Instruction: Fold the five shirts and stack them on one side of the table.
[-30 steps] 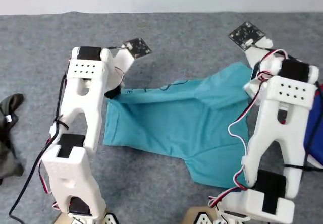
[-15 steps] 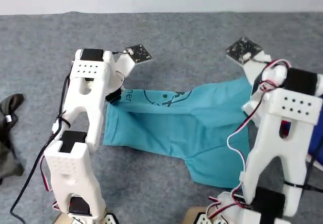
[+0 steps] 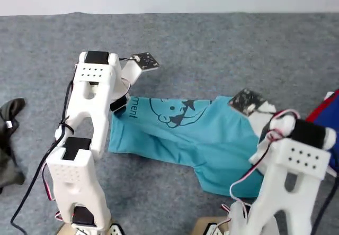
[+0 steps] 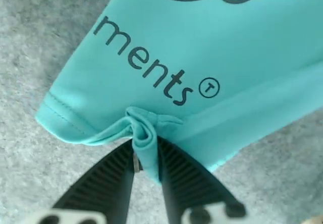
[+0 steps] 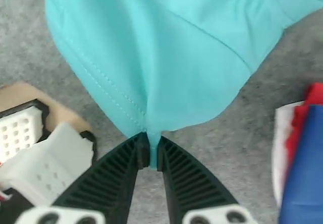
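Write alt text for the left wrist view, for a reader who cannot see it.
The left gripper is shut on a bunched fold at the edge of the teal shirt, whose dark printed lettering faces the camera. The grey table shows on either side of the cloth.

Grey worktop (image 3: pixel 212 50): one.
Teal shirt (image 3: pixel 201 134): one, mid-worktop.
Dark garment (image 3: pixel 9 139): one, at the left edge.
Blue-and-red cloth (image 3: pixel 331 113): one heap at the right edge; the pieces in it can't be counted.
White arms: two.
End effectors: two, the left end effector (image 4: pixel 146 151) and the right end effector (image 5: pixel 150 153).
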